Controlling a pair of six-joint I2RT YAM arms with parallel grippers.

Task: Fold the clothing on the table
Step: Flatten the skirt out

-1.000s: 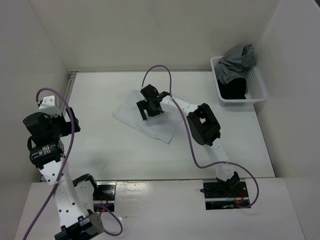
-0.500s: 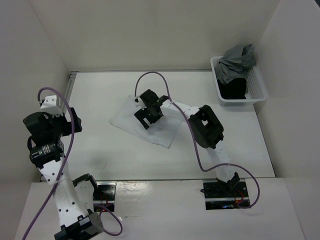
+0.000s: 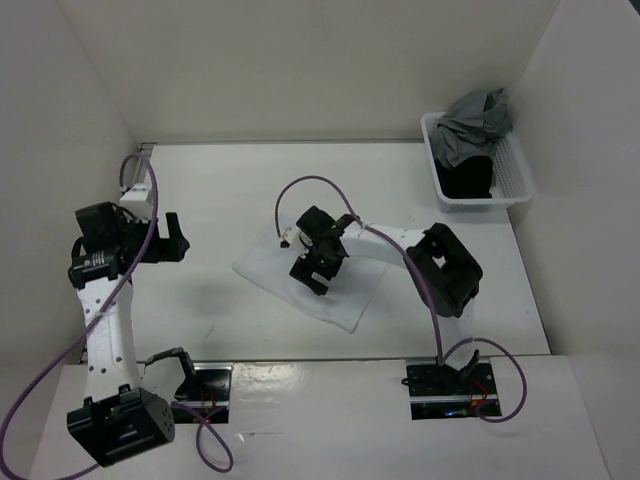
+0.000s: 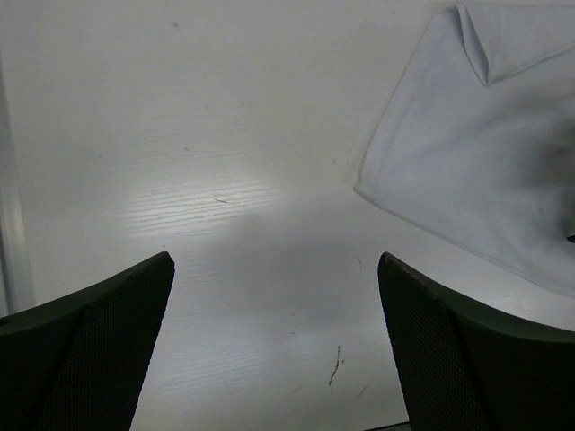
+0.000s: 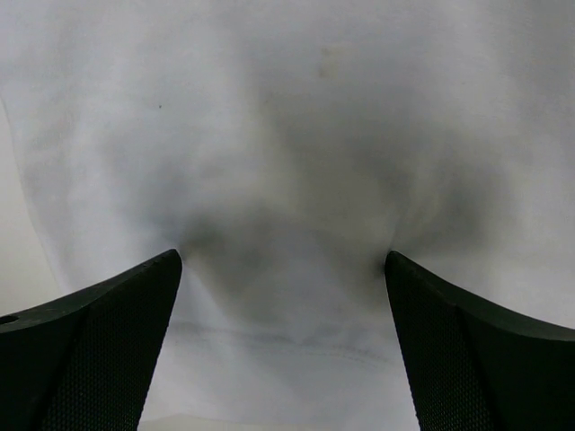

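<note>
Top external view, starting at the left: the left gripper [image 3: 165, 240] hovers over bare table [image 3: 220, 190] with its jaws spread wide and nothing in them. On the left wrist view the clothing [image 4: 476, 153] lies ahead and off to the right of those jaws, well apart, with one small flap turned over at its far corner.

Moving across, the white clothing [image 3: 262, 268] is a compact, flat, roughly rectangular patch. Its long axis runs on a diagonal, from the far left down toward the near right. No neck or hem can be made out, so which end leads I cannot tell.

The right gripper [image 3: 318, 262] is planted over the middle of it with the jaws fully apart. On the right wrist view the fabric fills the space between and beyond the jaws, dimpling at both tips — pressed perhaps, but not pinched.

By my reading it looks partly folded already, with a final fold or smoothing left. The mesh basket [image 3: 510, 180] sits far right — out of play.
</note>
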